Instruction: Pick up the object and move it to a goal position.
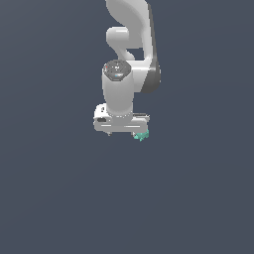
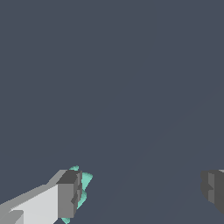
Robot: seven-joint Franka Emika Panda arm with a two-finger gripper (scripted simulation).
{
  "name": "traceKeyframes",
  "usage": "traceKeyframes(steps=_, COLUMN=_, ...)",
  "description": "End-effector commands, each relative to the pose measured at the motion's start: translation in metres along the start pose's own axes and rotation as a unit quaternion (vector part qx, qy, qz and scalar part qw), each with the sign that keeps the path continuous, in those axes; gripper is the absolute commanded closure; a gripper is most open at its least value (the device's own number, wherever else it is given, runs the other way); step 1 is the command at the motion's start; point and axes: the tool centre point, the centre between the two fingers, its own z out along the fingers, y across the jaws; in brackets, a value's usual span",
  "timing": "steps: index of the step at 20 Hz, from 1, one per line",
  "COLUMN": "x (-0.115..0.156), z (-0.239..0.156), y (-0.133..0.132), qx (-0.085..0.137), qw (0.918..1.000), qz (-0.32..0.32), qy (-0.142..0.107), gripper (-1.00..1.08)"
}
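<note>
Hand (image 2: 140, 192) agape, object (image 2: 85, 180) seemingly touching one finger.

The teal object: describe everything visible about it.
The teal object is tiny, knobbly and spiky-edged, plastic-looking, far smaller than the gripper. In the wrist view it sits against one dark finger pad, mostly hidden behind it; the jaws are wide apart, so it is not clamped. The exterior view shows it under the hand's edge.
</note>
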Motion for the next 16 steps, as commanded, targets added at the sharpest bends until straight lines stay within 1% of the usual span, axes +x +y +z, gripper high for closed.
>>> traceKeyframes(steps=1, x=-0.001, z=0.001, y=-0.002, qx=0.0, qw=1.0, qz=0.002, qy=0.0, gripper=-0.92)
traceKeyframes(steps=9, x=-0.009, z=0.01, y=-0.015, qx=0.0, qw=0.9994, qz=0.034, qy=0.001, gripper=-0.92)
traceKeyframes(steps=16, x=-0.024, z=0.025, y=-0.036, qx=0.0, qw=0.9961, qz=0.088, qy=0.004, gripper=-0.92)
